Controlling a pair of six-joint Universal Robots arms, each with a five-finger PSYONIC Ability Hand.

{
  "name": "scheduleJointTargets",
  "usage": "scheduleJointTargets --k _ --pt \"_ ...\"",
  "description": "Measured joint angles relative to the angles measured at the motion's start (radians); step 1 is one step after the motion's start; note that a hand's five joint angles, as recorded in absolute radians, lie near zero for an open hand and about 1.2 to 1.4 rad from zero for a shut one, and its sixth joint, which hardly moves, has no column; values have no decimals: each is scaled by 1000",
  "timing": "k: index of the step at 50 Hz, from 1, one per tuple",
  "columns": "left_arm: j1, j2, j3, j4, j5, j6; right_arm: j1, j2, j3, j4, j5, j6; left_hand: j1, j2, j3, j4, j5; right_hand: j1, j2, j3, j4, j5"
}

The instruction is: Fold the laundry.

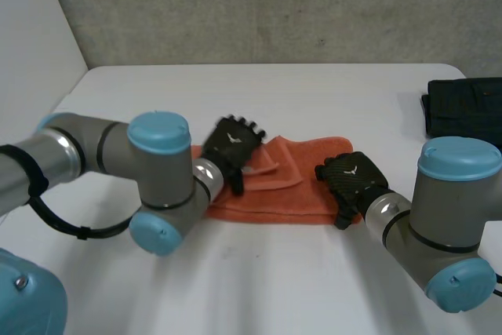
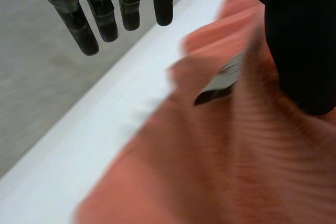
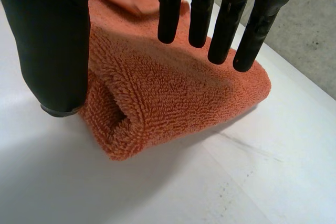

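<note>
An orange towel (image 1: 292,194) lies folded in a long strip across the middle of the white table (image 1: 267,288). My left hand (image 1: 232,147) is over the strip's left part, open. In the left wrist view its straight fingers (image 2: 102,17) reach past the towel's far edge, and its thumb (image 2: 299,45) rests against the towel (image 2: 236,156), where a small label shows. My right hand (image 1: 351,178) is at the strip's right end, open. There its straight fingers (image 3: 226,30) hover over the rolled end of the towel (image 3: 173,103), and the thumb (image 3: 52,51) stands beside its near fold.
A dark folded cloth (image 1: 464,107) lies at the table's far right edge. A grey wall (image 1: 274,5) runs behind the table. Bare white tabletop lies in front of the towel and behind it.
</note>
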Motion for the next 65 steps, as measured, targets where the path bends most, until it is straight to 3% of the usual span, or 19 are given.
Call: scheduleJointTargets --k 5,10,25,30,38,44,49,56,61,64,65 --pt "66 -2 56 -4 -182 -18 -1 1 0 0 2 -17 7 4 5 13 0 29 31 33 35 31" --pt "108 2 57 -7 -254 -25 0 2 1 -1 2 -21 6 4 5 13 0 44 58 53 53 49" --pt "71 102 -111 -9 -185 -32 -3 22 6 -28 61 -46 7 4 5 13 0 206 274 258 257 244" --pt "69 154 -150 -2 -185 -32 -9 18 16 -29 104 -73 6 4 5 13 0 518 715 706 707 686" --pt "70 251 -215 0 -184 -32 -37 -47 59 -15 126 -123 6 4 5 13 0 564 725 738 743 730" --pt "74 331 -282 0 -174 -32 -132 -142 74 26 127 -287 6 4 4 12 0 566 725 738 743 730" --pt "73 364 -312 5 -162 -32 -140 -165 31 46 132 -383 5 4 4 12 0 579 725 738 743 730" --pt "73 426 -363 48 -150 -32 96 -106 -195 67 112 -456 5 4 3 12 0 586 725 738 744 730" --pt "81 456 -385 68 -154 -33 322 2 -261 81 -20 -455 3 3 3 11 -1 587 723 737 742 732" --pt "84 461 -386 72 -155 -33 368 27 -256 91 -83 -440 3 2 3 11 -1 584 709 707 711 715" --pt "85 461 -385 75 -155 -33 378 32 -251 96 -107 -422 3 2 3 11 -1 201 281 301 304 324"
